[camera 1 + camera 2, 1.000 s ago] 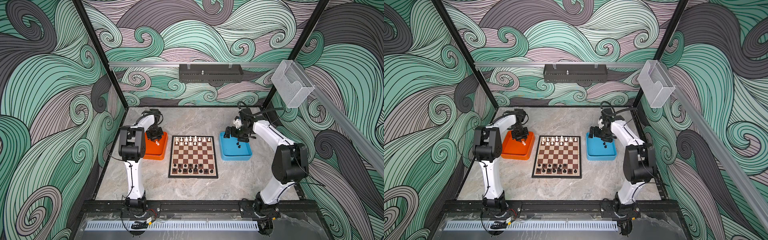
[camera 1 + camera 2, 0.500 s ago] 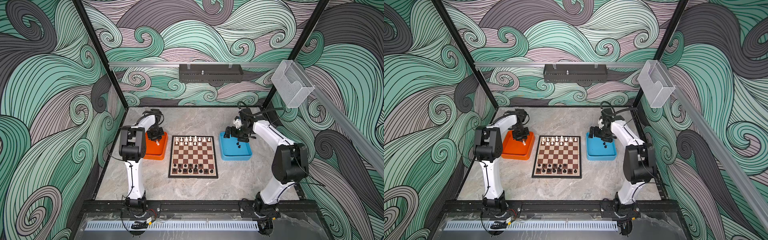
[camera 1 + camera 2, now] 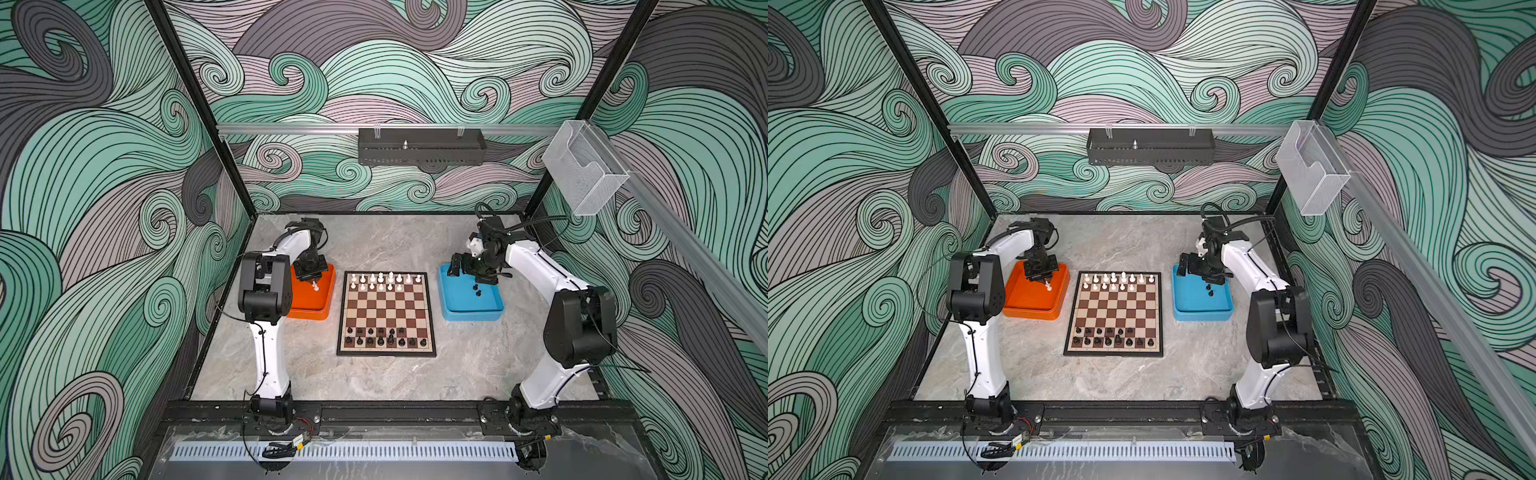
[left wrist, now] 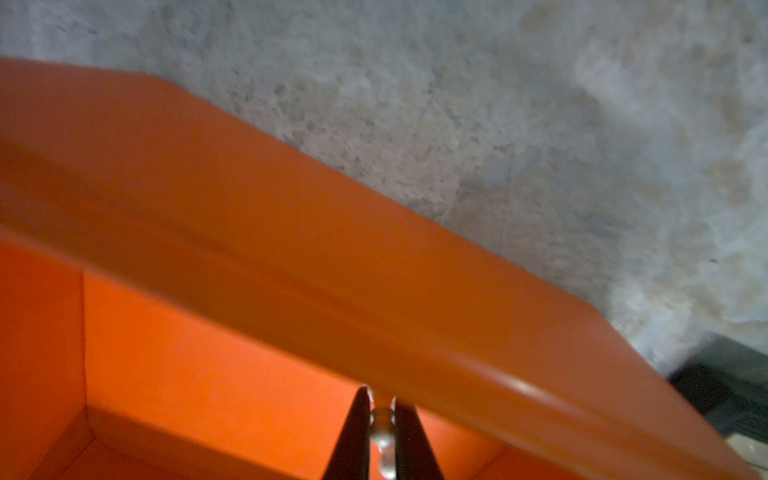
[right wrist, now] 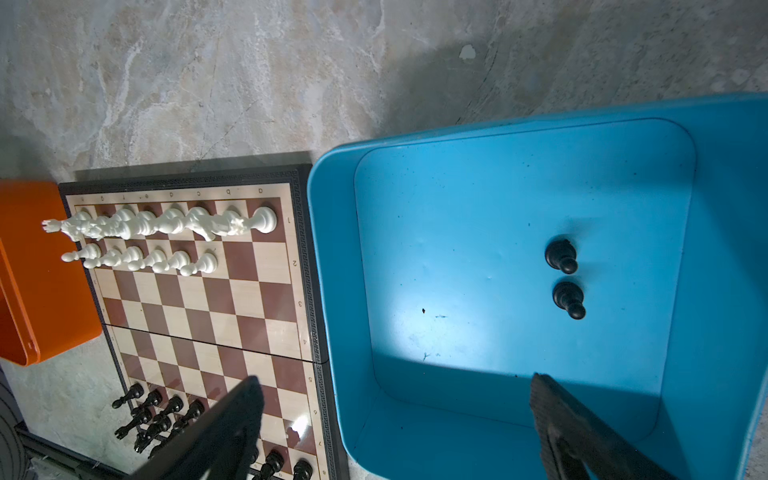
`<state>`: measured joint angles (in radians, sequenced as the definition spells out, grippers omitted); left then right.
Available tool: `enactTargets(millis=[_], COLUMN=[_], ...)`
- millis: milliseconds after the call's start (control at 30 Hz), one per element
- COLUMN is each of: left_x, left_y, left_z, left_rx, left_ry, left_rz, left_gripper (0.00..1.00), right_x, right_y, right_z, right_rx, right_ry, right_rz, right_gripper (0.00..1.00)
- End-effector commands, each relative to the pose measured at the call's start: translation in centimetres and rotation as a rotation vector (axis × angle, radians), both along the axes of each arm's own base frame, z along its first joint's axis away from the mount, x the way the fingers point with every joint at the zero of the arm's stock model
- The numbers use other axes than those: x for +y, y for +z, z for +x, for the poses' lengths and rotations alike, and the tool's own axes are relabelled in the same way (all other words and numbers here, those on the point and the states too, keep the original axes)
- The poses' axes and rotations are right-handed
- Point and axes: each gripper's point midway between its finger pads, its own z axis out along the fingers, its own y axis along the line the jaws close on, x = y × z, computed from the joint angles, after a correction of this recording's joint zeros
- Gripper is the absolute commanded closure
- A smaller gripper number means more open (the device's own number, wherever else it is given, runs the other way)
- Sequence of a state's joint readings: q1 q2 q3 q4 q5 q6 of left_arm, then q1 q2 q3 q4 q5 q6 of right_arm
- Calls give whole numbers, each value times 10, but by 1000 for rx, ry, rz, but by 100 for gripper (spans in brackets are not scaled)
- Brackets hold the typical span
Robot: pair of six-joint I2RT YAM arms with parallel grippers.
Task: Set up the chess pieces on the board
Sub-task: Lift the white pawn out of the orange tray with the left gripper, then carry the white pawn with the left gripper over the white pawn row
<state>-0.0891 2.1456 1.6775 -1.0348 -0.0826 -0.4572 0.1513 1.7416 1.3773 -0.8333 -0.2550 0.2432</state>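
Note:
The board (image 3: 386, 307) (image 3: 1115, 309) lies mid-table, with white chess pieces (image 3: 384, 281) (image 5: 166, 226) on its two far rows and black ones (image 3: 384, 336) on its two near rows. My left gripper (image 4: 381, 409) (image 3: 312, 276) is low inside the orange tray (image 3: 305, 305) and is shut on a small white piece (image 4: 383, 430) (image 3: 1048, 286). My right gripper (image 5: 395, 390) (image 3: 467, 270) hangs open and empty over the far left corner of the blue tray (image 3: 457, 309). Two black pawns (image 5: 561, 255) (image 5: 568, 300) stand in that tray.
The orange tray (image 5: 37, 291) sits just left of the board and the blue tray (image 5: 328, 291) just right, both close to its frame. A black rack (image 3: 422, 146) and a white wire-mesh holder (image 3: 584, 166) hang on the walls. Marble tabletop (image 3: 374, 378) stretches in front of the board.
The left gripper's jaws have drawn together onto the white piece in the orange tray. Neither arm has visibly shifted, and the right gripper stays wide.

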Motion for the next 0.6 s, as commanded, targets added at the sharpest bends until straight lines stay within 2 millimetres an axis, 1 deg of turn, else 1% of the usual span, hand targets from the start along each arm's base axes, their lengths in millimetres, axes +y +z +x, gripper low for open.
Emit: enactTargets(millis=[0, 67, 167, 300, 367, 433, 467, 533, 567], left_x=[2, 0, -9, -33, -49, -71, -83, -112, -123], left_y=[7, 16, 38, 79, 98, 115, 120, 129, 130], left_z=[-5, -4, -4, -5, -4, -3, -2, -4, -4], left_rx=[25, 14, -1, -46, -77, -112, -126, -144, -146], left_ry=[-20, -34, -79, -157, -195, -246, -276, -327, -347], left_rz=[28, 21, 20, 14, 1, -23, -43, -88, -103], left_gripper=[87, 87, 87, 87, 87, 87, 87, 87, 87], right_x=[-1, 0, 0, 1, 1, 1, 1, 1, 1], right_y=[1, 2, 4, 6, 5, 6, 5, 6, 6], right_z=[-1, 0, 1, 2, 2, 1, 2, 1, 1], right_rx=[7, 4, 1, -3, -3, -2, -3, -3, -3], right_ry=[2, 2, 2, 2, 4, 4, 4, 5, 4], right_rz=[0, 2, 6, 8, 7, 9, 9, 9, 9], right_gripper=[0, 0, 0, 0, 0, 0, 0, 0, 0])
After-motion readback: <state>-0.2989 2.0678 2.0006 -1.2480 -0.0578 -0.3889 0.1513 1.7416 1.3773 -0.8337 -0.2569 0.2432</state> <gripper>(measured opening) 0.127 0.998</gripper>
